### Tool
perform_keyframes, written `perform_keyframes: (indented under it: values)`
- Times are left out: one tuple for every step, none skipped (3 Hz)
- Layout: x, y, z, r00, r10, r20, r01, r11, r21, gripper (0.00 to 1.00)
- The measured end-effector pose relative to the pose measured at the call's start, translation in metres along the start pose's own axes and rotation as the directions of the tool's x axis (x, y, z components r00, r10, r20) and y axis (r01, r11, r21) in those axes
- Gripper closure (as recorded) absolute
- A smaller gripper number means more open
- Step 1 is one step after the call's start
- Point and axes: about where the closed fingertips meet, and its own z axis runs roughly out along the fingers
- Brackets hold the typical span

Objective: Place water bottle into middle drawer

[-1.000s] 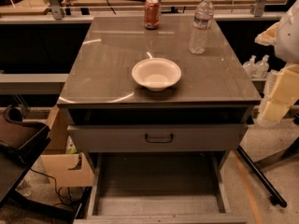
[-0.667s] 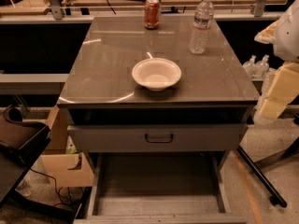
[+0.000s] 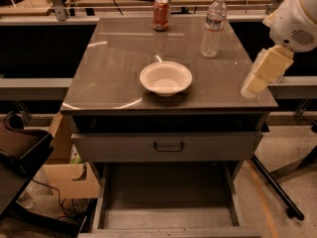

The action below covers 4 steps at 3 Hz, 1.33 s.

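Water bottle [image 3: 213,26] on glossy tabletop [image 3: 114,68] (gripper [image 3: 253,86] over right edge)

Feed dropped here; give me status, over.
Gripper at right edge of cabinet, apart from water bottle. Bottle upright, back right. Middle drawer open. White bowl front centre.

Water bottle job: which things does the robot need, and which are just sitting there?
Needed: water bottle, back right of the tabletop; middle drawer, pulled open; gripper, by the tabletop's right edge.
Just sitting there: red can; white bowl; closed drawer front with black handle.
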Motion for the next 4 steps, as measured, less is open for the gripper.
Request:
perform_keyframes:
  values:
    - [-0.012,-0.039,0.022,0.992,0.085,0.092,-0.092,0.9934,0.068,0.0]
    - [-0.016,-0.065,0.036,0.969,0.172,0.179,-0.196,0.9721,0.128,0.0]
    - [-0.022,-0.081,0.048,0.925,0.24,0.295,-0.296,0.941,0.164,0.0]
    - [-0.03,-0.09,0.055,0.87,0.272,0.411,-0.372,0.9094,0.185,0.0]
